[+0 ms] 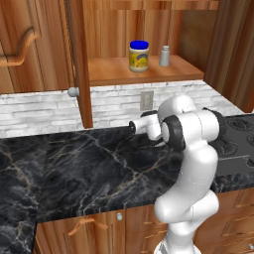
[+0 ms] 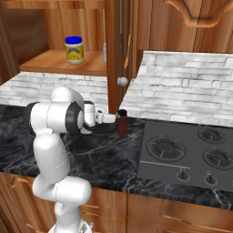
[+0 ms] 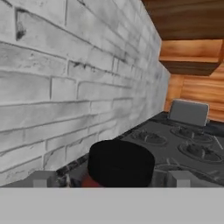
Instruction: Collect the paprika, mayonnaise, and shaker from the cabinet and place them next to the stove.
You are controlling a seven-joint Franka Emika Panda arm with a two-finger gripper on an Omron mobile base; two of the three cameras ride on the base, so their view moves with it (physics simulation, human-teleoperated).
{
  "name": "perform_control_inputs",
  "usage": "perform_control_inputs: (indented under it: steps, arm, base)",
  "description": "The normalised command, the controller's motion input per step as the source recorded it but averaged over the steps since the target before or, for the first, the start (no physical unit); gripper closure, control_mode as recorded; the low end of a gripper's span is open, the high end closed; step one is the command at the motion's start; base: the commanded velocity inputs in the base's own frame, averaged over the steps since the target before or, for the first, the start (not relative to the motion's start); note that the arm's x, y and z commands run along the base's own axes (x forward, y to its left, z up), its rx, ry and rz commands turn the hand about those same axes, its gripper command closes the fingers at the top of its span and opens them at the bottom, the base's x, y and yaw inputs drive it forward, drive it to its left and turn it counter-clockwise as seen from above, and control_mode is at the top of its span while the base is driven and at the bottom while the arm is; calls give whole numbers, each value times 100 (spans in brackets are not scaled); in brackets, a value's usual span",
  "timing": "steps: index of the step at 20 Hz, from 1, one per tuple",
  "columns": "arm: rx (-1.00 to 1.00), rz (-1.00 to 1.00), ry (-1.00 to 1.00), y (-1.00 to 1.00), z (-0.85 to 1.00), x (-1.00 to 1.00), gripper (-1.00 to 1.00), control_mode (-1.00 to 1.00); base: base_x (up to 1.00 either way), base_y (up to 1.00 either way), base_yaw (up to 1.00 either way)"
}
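The paprika [image 2: 122,124], a dark bottle with a black cap [image 3: 120,162], stands upright on the black marble counter [image 2: 91,154], just left of the stove [image 2: 186,154]. My gripper [image 2: 117,119] is open around its top. The fingertips [image 3: 42,178] sit apart from the cap on both sides. On the cabinet shelf [image 1: 144,74] stand the mayonnaise [image 1: 139,56] with its blue lid and, to its right, the small grey shaker [image 1: 164,56]. In the right base view the mayonnaise [image 2: 74,50] shows clearly, while the shaker [image 2: 104,52] is mostly hidden by the door.
The cabinet door [image 2: 116,45] hangs open, its silver knob [image 2: 122,82] just above the paprika. A white brick wall [image 3: 65,87] runs close behind the hand. A wall outlet [image 1: 146,100] sits under the shelf. Drawers with curved handles [image 1: 87,225] line the counter front.
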Motion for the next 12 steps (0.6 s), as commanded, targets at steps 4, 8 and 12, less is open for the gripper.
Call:
perform_control_inputs:
  steps: [4, 8, 12]
  arm:
    - [0, 0, -19, 31, 35, -53, -100, -100]
    - [0, 0, -17, 35, 54, -51, -100, -100]
    - [0, 0, -9, 33, 50, -41, -100, -100]
  base:
    - [0, 0, 0]
    - [0, 0, 0]
    - [0, 0, 0]
